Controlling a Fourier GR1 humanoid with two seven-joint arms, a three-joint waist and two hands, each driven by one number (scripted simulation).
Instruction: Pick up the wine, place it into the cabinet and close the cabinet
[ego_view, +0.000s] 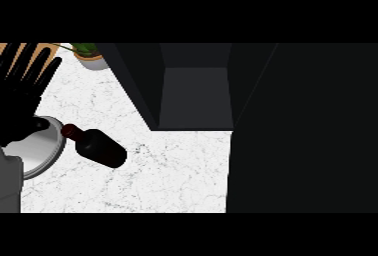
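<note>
The wine bottle (100, 147) is dark, with a reddish neck pointing to the upper left. It rests on the white marbled counter (170, 175), left of centre. No hand touches it. My left hand (22, 87) shows at the left edge with its fingers straight and pointing up, open and holding nothing; it sits up and to the left of the bottle. The dark cabinet (196, 95) stands open at the top centre, its inside bare. My right hand does not show.
A round silver dish (44, 150) lies at the left, touching the bottle's neck in the picture. A potted plant (90, 55) stands at the back left. A large dark panel (303, 130) fills the right side.
</note>
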